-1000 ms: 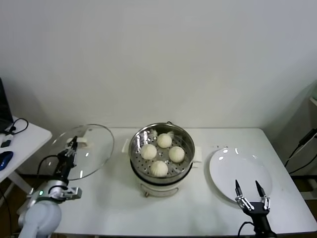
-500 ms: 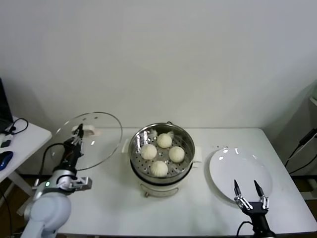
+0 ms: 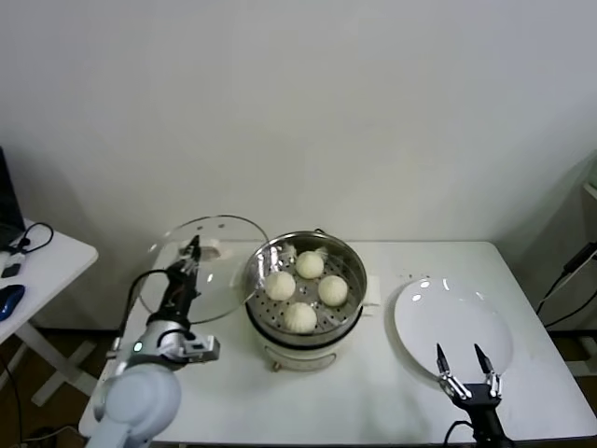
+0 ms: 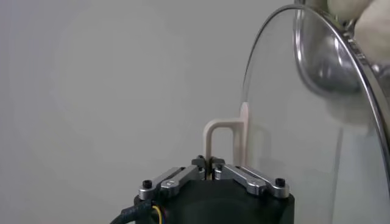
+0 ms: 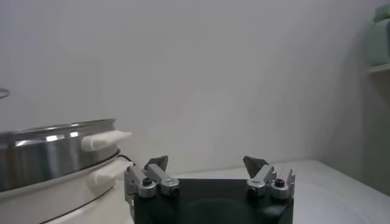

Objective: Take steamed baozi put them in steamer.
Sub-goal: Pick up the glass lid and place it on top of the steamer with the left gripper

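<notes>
Sitting in shiny steamer [image 3: 347, 280], 4 pleated cream-white steamed baozi [image 3: 300, 317]

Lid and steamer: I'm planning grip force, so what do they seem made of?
Lid: looks like clear glass with a metal rim; the table shows through it. Its handle looks like cream plastic. Steamer: shiny, probably stainless steel, mirror-like wall, perforated tray, on a white, likely plastic base.

Even, bright, diffuse lighting; soft faint shadows on worktop [image 3: 373, 392]; glare spots on plate [image 3: 452, 327]; glass lid [image 4: 317, 122] blurred close-up.
</notes>
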`<state>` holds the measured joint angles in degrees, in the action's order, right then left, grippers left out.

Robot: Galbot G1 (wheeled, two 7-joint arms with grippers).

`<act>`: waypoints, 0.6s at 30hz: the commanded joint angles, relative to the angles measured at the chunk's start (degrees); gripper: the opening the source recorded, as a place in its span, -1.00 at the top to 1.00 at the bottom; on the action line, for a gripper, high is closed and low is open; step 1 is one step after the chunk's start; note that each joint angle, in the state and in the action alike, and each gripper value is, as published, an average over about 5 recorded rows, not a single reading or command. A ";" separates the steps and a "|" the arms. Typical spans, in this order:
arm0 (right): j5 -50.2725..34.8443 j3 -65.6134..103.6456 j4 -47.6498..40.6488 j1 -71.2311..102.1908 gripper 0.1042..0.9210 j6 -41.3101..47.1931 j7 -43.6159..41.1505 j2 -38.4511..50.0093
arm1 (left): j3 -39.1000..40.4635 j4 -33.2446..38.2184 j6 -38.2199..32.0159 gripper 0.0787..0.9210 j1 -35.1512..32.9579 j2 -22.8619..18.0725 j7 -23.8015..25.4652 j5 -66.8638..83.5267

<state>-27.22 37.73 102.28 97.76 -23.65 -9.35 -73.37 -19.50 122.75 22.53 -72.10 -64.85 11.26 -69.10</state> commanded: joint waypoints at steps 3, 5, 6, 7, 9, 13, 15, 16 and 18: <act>0.69 0.01 0.01 0.13 -0.76 0.07 0.14 -0.07 | 13.93 -0.14 3.15 0.87 4.58 -6.45 4.31 -8.24; 0.70 -0.04 -0.11 0.18 -0.76 0.00 0.13 -0.07 | 15.11 -0.59 3.40 0.87 5.56 -7.88 4.79 -9.35; 0.71 -0.07 -0.18 0.19 -0.76 -0.03 0.13 -0.07 | 15.65 -0.85 3.54 0.87 6.03 -8.44 4.98 -9.77; 0.70 -0.11 -0.27 0.20 -0.76 -0.06 0.13 -0.06 | 16.26 -1.18 3.69 0.87 6.55 -9.04 5.13 -10.19; 0.71 -0.18 -0.39 0.19 -0.76 -0.10 0.14 -0.08 | 17.38 -1.87 3.98 0.87 7.43 -10.05 5.29 -10.94; 0.75 -0.21 -0.53 0.15 -0.76 -0.11 0.12 -0.09 | 19.52 -3.27 4.46 0.87 8.68 -11.96 5.19 -12.37; 0.78 -0.16 -0.54 0.18 -0.76 -0.11 0.07 -0.05 | 20.59 -4.04 4.69 0.87 9.08 -13.00 5.13 -13.13; 0.78 -0.12 -0.54 0.20 -0.76 -0.11 0.04 0.00 | 21.05 -4.44 4.79 0.87 9.25 -13.56 5.12 -13.51; 0.78 -0.03 -0.56 0.30 -0.76 -0.12 0.01 0.10 | 21.82 -5.39 4.86 0.87 9.59 -14.86 5.12 -14.22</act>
<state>-26.58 37.60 101.76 97.98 -23.75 -9.26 -73.36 -4.48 120.37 26.31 -65.44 -73.62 15.43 -78.68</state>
